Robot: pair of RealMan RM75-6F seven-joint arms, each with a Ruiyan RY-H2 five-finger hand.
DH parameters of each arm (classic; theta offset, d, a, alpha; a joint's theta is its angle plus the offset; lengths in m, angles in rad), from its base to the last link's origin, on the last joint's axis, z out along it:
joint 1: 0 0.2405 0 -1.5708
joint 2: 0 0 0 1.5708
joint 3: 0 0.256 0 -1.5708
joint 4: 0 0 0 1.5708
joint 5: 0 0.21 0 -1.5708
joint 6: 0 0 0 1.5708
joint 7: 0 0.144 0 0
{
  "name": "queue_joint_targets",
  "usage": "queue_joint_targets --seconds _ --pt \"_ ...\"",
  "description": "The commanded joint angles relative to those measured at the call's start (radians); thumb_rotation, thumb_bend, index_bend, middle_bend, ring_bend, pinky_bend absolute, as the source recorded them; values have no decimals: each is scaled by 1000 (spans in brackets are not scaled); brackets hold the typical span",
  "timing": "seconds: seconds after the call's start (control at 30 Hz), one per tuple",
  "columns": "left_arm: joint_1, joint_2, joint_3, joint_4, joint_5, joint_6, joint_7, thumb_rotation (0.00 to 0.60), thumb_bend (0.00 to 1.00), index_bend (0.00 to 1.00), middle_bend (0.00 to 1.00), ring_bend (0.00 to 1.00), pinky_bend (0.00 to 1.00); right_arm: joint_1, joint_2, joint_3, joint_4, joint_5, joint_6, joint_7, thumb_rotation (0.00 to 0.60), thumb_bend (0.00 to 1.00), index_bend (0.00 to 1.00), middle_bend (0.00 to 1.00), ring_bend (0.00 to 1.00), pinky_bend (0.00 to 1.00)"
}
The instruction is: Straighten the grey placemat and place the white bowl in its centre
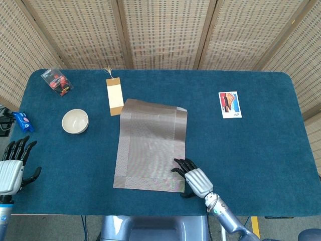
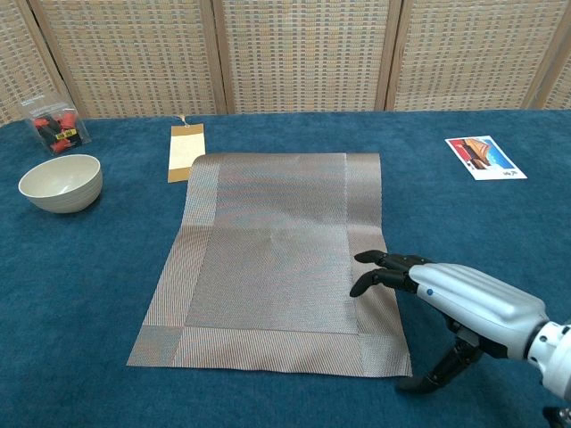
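I have the grey placemat (image 1: 151, 145) lying askew on the blue table (image 1: 251, 150), its long edges slanted against the table edge. The white bowl (image 1: 75, 121) stands upright off the mat's left side, well apart from it, and holds nothing that I can see.

My right robot hand (image 2: 446, 290) is over the mat's near right corner, fingers (image 2: 379, 267) spread flat and reaching onto the weave, thumb angled down to the cloth beside the mat's edge. It holds nothing. I cannot tell from either view whether the fingertips press the mat or stand just above it.

My left robot hand (image 1: 12, 165) hangs at the table's near left corner, fingers straight and apart, holding nothing, well clear of the bowl.

Other items on the table: a tan tagged bookmark (image 1: 115, 95) just beside the mat's far left corner, a clear packet with red contents (image 1: 56, 82) at the far left, and a picture card (image 1: 229, 104) well to the right. Nothing lies between the bowl and the mat.

Differences between views: the head view alone shows the left robot hand and a blue wrapper (image 1: 22, 121) at the left edge. The chest view shows the thumb's contact with the cloth and the bowl's depth in profile.
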Motion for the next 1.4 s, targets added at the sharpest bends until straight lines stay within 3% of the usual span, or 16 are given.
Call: queue_joint_targets --seconds 0.03,0.13,0.43,0.8,1.2,1.4 --pt "0 -2 -3 1 -3 -4 0 600 340 116 0 0 0 6 -17 2 25 5 1 15 600 164 290 0 0 0" --pt "-1 -4 -4 2 -4 -7 1 600 340 117 0 0 0 8 -32 3 45 -2 16 34 600 275 315 0 0 0" --pt "1 -5 -7 1 -4 -11 1 600 340 119 0 0 0 11 -59 -1 82 -16 57 85 600 463 330 0 0 0" --pt "2 -4 -6 -6 -2 -18 4 600 340 121 0 0 0 11 -71 7 104 10 65 55 600 481 368 0 0 0" --pt "2 0 -7 -11 -2 -25 -3 600 340 125 0 0 0 8 -79 8 118 26 71 35 600 458 507 0 0 0" --pt "1 0 -7 -11 -1 -29 -5 600 340 126 0 0 0 5 -91 4 134 15 94 42 600 449 589 73 0 0"
